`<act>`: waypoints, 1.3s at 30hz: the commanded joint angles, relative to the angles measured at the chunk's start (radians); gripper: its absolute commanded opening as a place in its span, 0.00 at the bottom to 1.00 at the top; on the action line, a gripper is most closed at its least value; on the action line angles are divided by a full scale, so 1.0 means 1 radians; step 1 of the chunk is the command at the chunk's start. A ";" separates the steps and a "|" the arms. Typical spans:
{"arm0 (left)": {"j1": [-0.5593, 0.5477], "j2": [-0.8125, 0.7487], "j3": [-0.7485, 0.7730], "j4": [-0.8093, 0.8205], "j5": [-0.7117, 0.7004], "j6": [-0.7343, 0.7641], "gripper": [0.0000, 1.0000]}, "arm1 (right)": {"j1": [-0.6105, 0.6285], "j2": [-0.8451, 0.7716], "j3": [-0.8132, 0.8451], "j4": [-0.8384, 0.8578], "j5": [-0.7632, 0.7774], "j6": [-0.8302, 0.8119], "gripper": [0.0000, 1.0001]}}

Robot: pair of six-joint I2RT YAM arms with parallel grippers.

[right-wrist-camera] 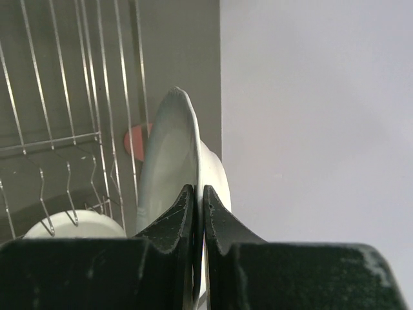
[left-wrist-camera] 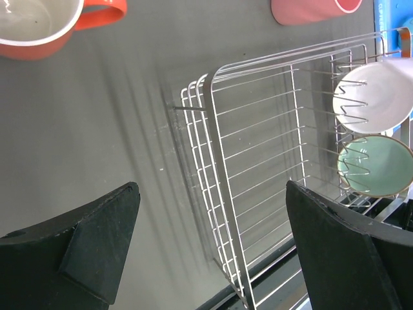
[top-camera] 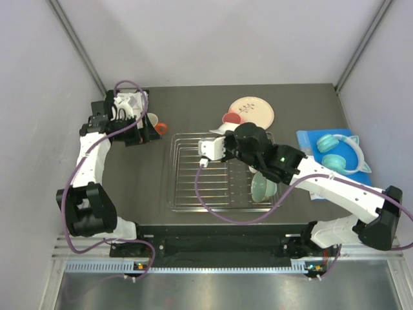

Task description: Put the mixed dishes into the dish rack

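Steel-wire dish rack (left-wrist-camera: pixel 258 168) is waiting while a plate is hanging over its far side.
Right fingers (right-wrist-camera: pixel 173 223) are pinching almost shut on the thin rim of the white plate (right-wrist-camera: pixel 169 155), holding it edge-on. With so slight a grip, it is likely risking a pivot or slip, clipping the rack's raised rim or knocking the white bowl (left-wrist-camera: pixel 371 97) and mint-green bowl (left-wrist-camera: pixel 375 165) standing in the rack's right end. Bare bars are leaving open room across the rack's left half. Left fingers (left-wrist-camera: pixel 97 248) are gaping wide, holding nothing, hovering off the rack's far-left corner near the mug (left-wrist-camera: pixel 32 26).
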 commanded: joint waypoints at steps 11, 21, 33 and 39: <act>0.002 -0.021 -0.008 0.057 -0.011 0.000 0.99 | 0.017 -0.008 -0.068 0.101 -0.092 -0.023 0.00; 0.002 -0.019 -0.001 0.065 -0.012 -0.013 0.99 | -0.010 0.007 -0.094 0.099 -0.114 -0.041 0.00; 0.002 -0.004 0.022 0.066 -0.026 -0.006 0.99 | -0.098 0.082 -0.103 0.139 -0.161 0.007 0.00; 0.002 0.004 0.025 0.068 -0.029 -0.001 0.99 | -0.110 0.099 -0.125 0.182 -0.150 0.055 0.08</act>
